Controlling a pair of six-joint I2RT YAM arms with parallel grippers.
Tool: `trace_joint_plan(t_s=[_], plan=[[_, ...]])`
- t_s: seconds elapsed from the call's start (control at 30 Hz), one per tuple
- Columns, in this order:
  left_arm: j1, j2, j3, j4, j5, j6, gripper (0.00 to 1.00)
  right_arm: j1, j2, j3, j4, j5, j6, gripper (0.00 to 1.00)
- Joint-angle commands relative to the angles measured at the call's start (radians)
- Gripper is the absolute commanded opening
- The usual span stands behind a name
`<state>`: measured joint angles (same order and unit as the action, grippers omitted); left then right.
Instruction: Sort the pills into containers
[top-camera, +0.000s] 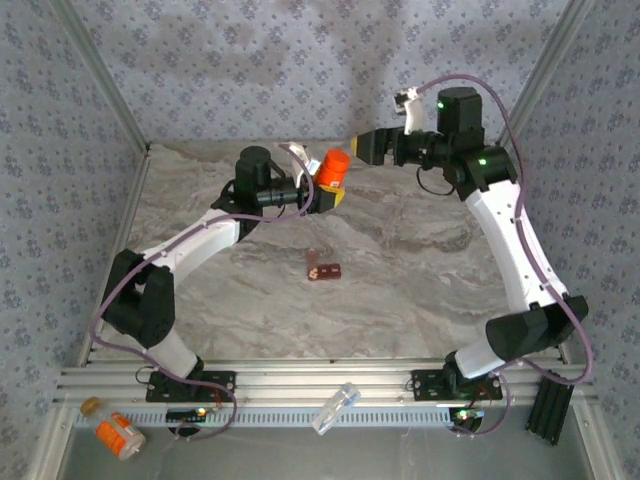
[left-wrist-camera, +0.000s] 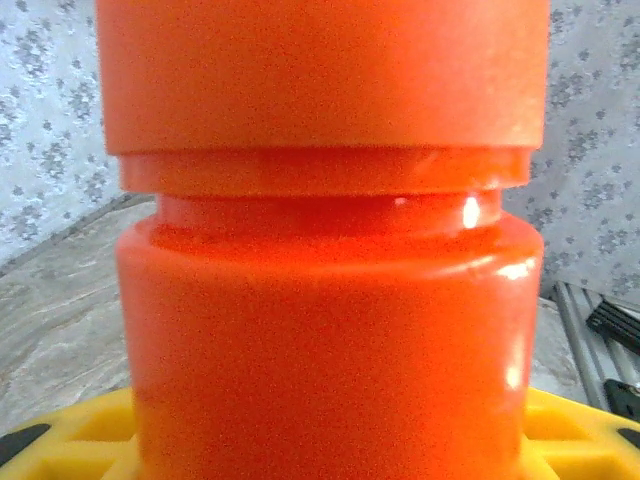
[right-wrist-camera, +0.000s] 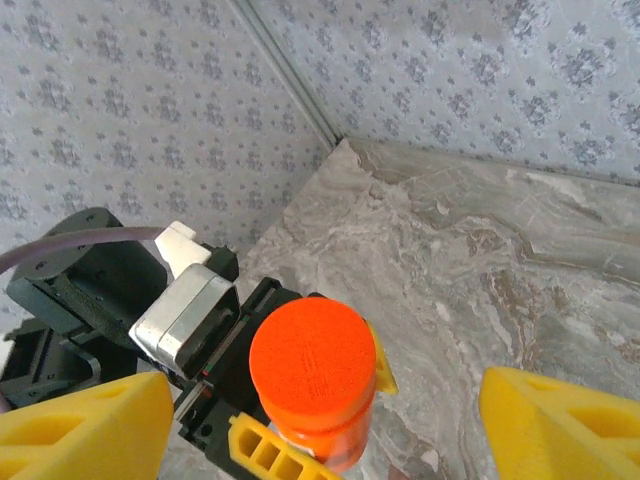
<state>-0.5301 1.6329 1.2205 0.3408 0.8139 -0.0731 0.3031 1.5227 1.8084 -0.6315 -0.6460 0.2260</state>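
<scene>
At the far left, near the base of the left arm, a small orange bottle with a label (top-camera: 118, 432) lies on its side. The left end effector (top-camera: 328, 188) reaches over the far part of the grey marble counter (top-camera: 420, 270). Its yellow fingers (left-wrist-camera: 580, 430) pinch a round orange plastic jar with an orange lid (top-camera: 335, 163), lid up. The small dark red-brown box with tiny compartments (top-camera: 323, 269) lies flat in the middle of the counter, nearer the arm bases than the jar and well apart from both end effectors. A clear plastic tube (top-camera: 335, 408) lies on the metal rail (top-camera: 280, 385) between the bases. The right end effector (top-camera: 360, 146) hangs just beside the jar's lid. Its yellow fingers (right-wrist-camera: 560, 425) are spread wide and do not touch the lid.
</scene>
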Motion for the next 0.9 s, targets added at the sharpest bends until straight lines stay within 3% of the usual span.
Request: trace_joint_plan(t_s=[0.0,0.33,0.87], plan=[[0.005,-0.001,0.04,0.012,0.087,-0.017,0.0,0.044,0.049,0.072,-0.132,0.04,-0.095,0.82],[0.003,-0.003,0.036,0.0,0.1,-0.019,0.0,0.105,0.133,0.159,-0.207,0.083,-0.146,0.83],[0.003,-0.011,0.028,0.002,0.096,-0.013,0.0,0.122,0.155,0.144,-0.203,0.072,-0.125,0.59]])
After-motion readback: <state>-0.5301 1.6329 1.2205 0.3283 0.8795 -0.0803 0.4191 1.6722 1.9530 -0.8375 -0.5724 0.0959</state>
